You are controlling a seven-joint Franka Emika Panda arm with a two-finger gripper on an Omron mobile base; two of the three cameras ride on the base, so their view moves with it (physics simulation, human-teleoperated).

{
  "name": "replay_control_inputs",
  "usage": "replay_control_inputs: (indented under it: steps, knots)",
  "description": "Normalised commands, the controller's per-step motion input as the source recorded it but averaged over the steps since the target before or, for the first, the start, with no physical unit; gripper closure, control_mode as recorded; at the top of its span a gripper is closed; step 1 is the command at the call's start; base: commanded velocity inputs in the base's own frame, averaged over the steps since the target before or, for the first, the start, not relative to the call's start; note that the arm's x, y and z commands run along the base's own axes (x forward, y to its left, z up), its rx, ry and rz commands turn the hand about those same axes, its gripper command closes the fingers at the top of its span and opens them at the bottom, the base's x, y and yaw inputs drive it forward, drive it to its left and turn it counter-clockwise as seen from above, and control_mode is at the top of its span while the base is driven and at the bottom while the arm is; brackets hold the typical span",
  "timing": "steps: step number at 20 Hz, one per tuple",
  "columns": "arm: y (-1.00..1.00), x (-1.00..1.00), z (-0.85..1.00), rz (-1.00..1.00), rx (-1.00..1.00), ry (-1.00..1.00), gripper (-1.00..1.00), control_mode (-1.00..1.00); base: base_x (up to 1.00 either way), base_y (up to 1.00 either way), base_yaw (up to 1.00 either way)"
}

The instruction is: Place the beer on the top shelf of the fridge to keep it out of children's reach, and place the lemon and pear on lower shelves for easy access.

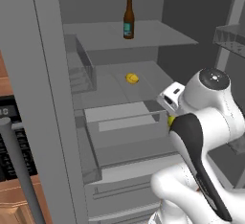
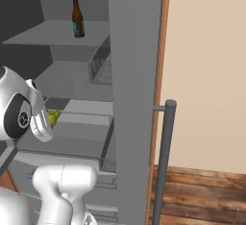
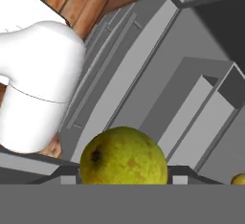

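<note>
Your tool [image 3: 123, 182] pinches the pear [image 3: 123, 157] by the lower shelves [image 1: 125, 137]; beer [image 1: 128, 19], teal label unreadable, stands on the top shelf [image 1: 158, 32], lemon [image 1: 132, 78] below.

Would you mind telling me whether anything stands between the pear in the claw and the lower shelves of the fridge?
Nothing visible does. The pear sits in the claw at the open fridge, in front of the lower shelves. The lemon lies on a shelf farther back, and the beer stands on the top shelf.
</note>
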Motion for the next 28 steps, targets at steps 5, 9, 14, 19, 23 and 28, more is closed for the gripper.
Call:
replay_control_inputs:
  steps: [5,9,14,19,23,28]
  knots:
    - [0.0,0.49,0.0,0.01,-0.01,-0.02,1.0,-1.0,0.0,0.0,0.0]
    - [0.0,0.47,-0.01,0.0,-0.01,-0.04,1.0,-1.0,0.0,0.0,0.0]
    - [0.0,0.53,-0.05,0.0,-0.03,-0.03,1.0,-1.0,0.0,0.0,0.0]
    - [0.02,0.6,-0.12,0.0,-0.03,0.0,1.0,-1.0,0.0,0.0,0.0]
    - [0.1,0.62,-0.18,0.01,-0.05,0.0,1.0,-1.0,0.0,0.0,0.0]
    - [0.11,0.65,-0.26,0.03,-0.04,0.0,1.0,-1.0,0.0,0.0,0.0]
